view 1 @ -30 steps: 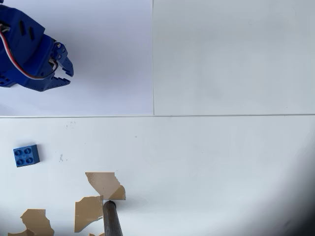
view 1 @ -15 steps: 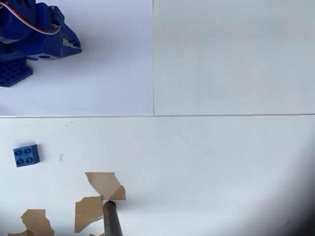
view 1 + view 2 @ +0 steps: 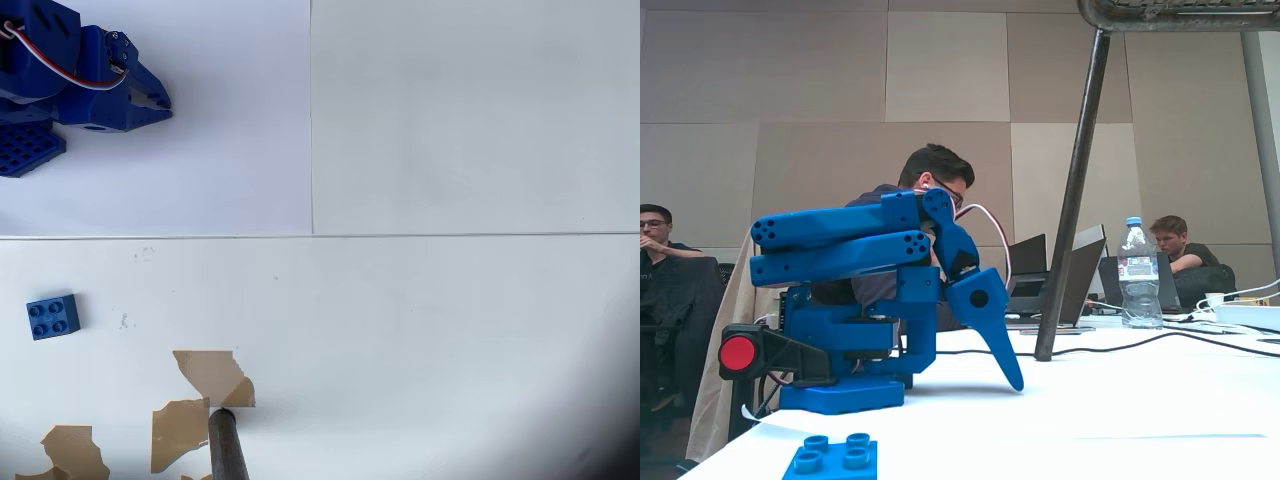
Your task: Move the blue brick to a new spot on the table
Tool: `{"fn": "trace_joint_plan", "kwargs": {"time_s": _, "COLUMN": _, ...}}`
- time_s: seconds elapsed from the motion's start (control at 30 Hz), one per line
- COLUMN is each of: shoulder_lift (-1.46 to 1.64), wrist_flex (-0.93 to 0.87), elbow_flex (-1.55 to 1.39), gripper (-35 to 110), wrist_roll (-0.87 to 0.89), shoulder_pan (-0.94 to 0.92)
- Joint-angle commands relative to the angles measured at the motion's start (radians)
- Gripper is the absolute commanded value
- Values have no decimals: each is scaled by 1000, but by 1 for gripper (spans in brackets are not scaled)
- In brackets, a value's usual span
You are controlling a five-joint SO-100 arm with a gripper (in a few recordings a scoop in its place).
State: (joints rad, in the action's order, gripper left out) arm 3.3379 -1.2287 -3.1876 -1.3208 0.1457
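The blue brick (image 3: 53, 316) lies studs up on the white table (image 3: 420, 330) near the left edge of the overhead view; the fixed view shows the blue brick (image 3: 835, 458) at the bottom, in front of the arm. My gripper (image 3: 162, 100) is at the top left over the lilac-white sheet (image 3: 230, 150), far from the brick and pointing right. From the fixed view, my gripper (image 3: 1012, 378) slants down with its tip just above the table (image 3: 1140, 420). The jaws look shut with nothing between them.
A dark pole (image 3: 228, 448) stands on the table by brown torn patches (image 3: 210, 372); the fixed view shows this pole (image 3: 1072, 190) leaning behind the arm. The blue perforated base plate (image 3: 25, 150) sits at the left edge. Laptops, a water bottle (image 3: 1137, 272) and seated people are behind.
The arm has moved down toward the table and the gripper has swung to point right, its jaws closing. The blue brick has not moved.
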Motion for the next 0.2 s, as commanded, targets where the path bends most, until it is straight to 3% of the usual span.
{"fn": "trace_joint_plan", "kwargs": {"time_s": 0.0, "shoulder_lift": 2, "wrist_flex": 18, "elbow_flex": -32, "gripper": 3, "wrist_roll": 72, "shoulder_pan": 18}}
{"fn": "trace_joint_plan", "kwargs": {"time_s": 0.17, "shoulder_lift": 2, "wrist_flex": 18, "elbow_flex": -32, "gripper": 3, "wrist_roll": 72, "shoulder_pan": 17}}
